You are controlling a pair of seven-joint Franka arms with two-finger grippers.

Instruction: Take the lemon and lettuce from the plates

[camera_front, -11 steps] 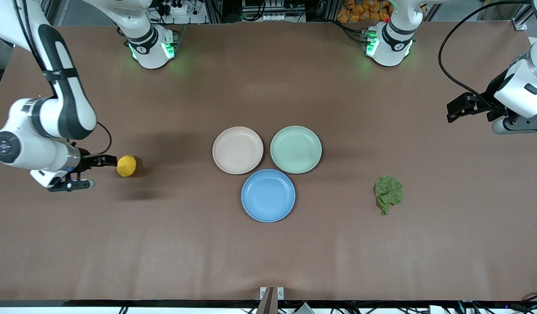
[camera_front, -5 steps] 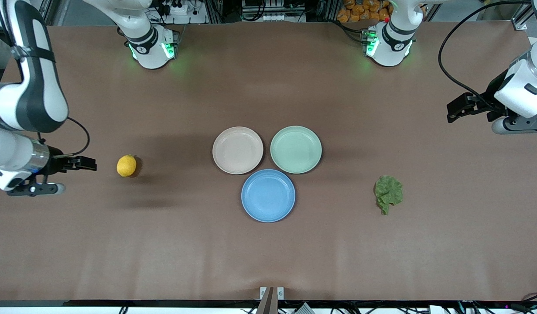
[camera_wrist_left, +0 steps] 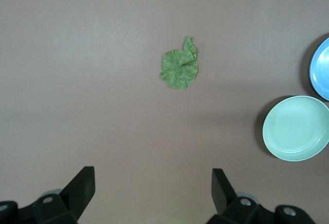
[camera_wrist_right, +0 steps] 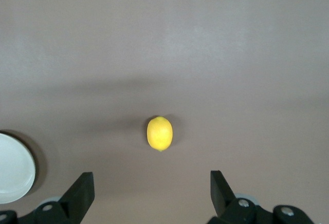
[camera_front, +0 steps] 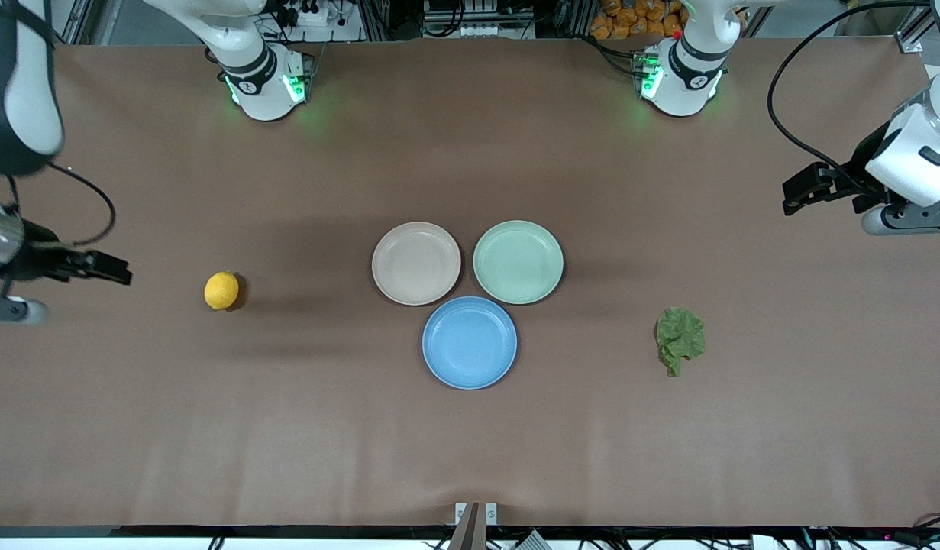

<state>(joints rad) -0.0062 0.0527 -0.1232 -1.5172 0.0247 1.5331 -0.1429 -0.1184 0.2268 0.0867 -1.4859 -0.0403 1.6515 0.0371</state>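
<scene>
The lemon [camera_front: 221, 290] lies on the bare table toward the right arm's end, away from the plates; it also shows in the right wrist view [camera_wrist_right: 160, 133]. The lettuce [camera_front: 679, 339] lies on the table toward the left arm's end and shows in the left wrist view [camera_wrist_left: 179, 70]. The beige-pink plate [camera_front: 416, 263] and the mint green plate [camera_front: 518, 262] sit side by side at mid-table, both empty. My right gripper [camera_wrist_right: 150, 180] is open and empty, raised beside the lemon at the table's end [camera_front: 4, 305]. My left gripper [camera_wrist_left: 151, 178] is open and empty, raised at the other end [camera_front: 897, 221].
A bright blue plate [camera_front: 470, 343], empty, sits nearer the front camera, touching the gap between the two other plates. Both arm bases stand along the table's back edge. A small bracket [camera_front: 476, 513] sits at the front edge.
My right gripper has drawn away from the lemon toward the right arm's end of the table, leaving the lemon in place. The left arm has not moved.
</scene>
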